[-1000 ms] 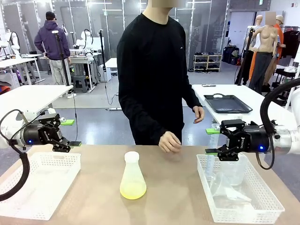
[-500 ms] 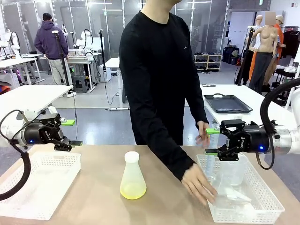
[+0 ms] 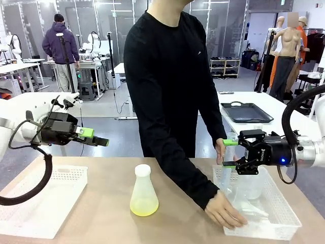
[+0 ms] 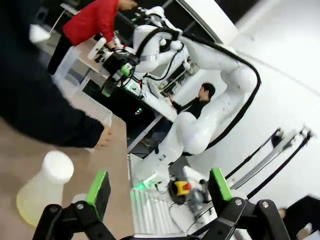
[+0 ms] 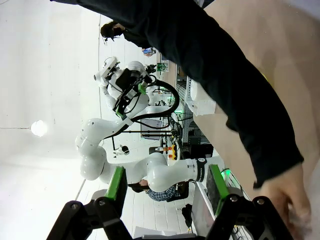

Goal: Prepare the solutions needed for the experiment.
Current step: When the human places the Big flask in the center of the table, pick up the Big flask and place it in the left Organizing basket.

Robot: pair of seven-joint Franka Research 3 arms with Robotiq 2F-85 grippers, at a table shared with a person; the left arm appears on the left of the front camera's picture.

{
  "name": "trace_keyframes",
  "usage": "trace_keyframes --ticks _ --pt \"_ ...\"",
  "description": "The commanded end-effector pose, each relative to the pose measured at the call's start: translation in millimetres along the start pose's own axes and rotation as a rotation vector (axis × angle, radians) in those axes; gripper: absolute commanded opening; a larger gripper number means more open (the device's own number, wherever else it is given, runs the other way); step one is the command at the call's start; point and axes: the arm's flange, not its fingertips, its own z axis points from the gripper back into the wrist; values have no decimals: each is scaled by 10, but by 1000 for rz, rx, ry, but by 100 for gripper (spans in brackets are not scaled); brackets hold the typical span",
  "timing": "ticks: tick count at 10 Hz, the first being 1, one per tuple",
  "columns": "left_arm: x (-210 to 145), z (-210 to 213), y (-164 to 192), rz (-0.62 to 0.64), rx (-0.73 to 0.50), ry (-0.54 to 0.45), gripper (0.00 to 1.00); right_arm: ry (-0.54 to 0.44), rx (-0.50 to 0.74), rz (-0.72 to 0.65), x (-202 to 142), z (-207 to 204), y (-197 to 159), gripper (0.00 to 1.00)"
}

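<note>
A translucent conical flask (image 3: 143, 189) stands upright at the table's middle, capped white, with a shallow layer of pale yellow-green solution (image 3: 143, 206) at its bottom. My left gripper (image 3: 96, 137) hangs open in the air left of and above the flask, fingers pointing toward the middle. The left wrist view has the flask (image 4: 42, 187) low on the left, outside the open left gripper (image 4: 160, 190). My right gripper (image 3: 228, 153) is open over the right basket's far left corner. A clear beaker (image 3: 250, 186) sits in that basket. Nothing is between the fingers of the right gripper (image 5: 167, 187).
The person leans over the table, one hand (image 3: 226, 213) on the front left corner of the right white basket (image 3: 287, 216), the other hand (image 3: 220, 150) just beside my right gripper. A second white basket (image 3: 40, 203) lies at the left. The person's sleeve (image 5: 225, 75) crosses the right wrist view.
My left arm has risen and swung toward the middle. The person's hand slid along the right basket's near corner, and the other hand came up beside my right gripper, which stayed put.
</note>
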Motion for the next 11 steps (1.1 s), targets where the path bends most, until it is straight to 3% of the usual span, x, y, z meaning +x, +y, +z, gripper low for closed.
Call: trace_keyframes --ticks 1,2,9,10,11 --pt "13 -87 23 -104 -2 20 100 -6 2 10 -12 -4 -6 81" --pt "0 0 0 0 0 0 100 -6 2 10 -12 -4 -6 81" --pt "-21 4 19 -10 0 -1 100 -6 2 10 -12 -4 -6 81" --pt "140 43 190 -196 29 67 100 -6 2 10 -12 -4 -6 81" --pt "246 44 283 -262 3 94 100 -6 2 10 -12 -4 -6 81"
